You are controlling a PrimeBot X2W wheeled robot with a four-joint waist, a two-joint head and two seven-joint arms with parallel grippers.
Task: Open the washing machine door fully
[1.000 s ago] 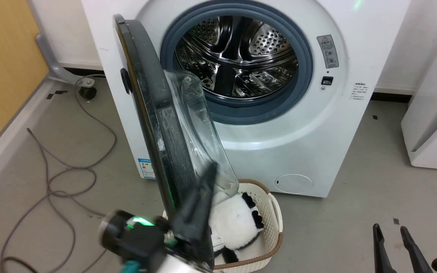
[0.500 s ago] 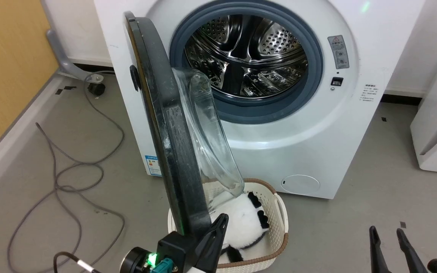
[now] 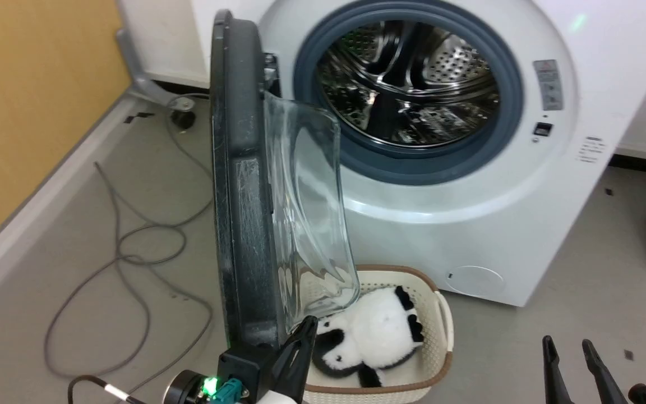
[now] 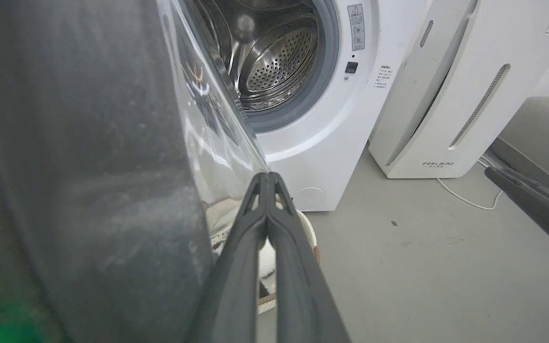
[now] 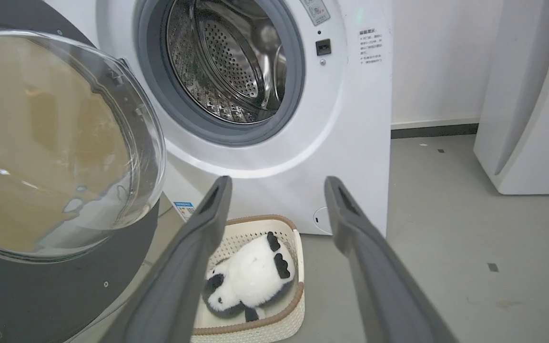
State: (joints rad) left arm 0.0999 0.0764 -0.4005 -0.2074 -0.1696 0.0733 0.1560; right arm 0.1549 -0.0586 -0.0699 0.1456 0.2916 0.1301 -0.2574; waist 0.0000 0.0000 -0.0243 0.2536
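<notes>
At the near lower rim of the washing machine door (image 3: 239, 224), my left gripper (image 3: 307, 328) sits with its fingers pressed together, on the inner-face side, just right of the rim. I cannot tell whether it is touching. The door stands out edge-on from the washing machine (image 3: 525, 224), hinged left of the drum opening, its plane running near to far. It lies left of that gripper, so I judge a leftward push would swing it wider. My right gripper (image 3: 567, 345), fingers apart, hangs well off to the right.
</notes>
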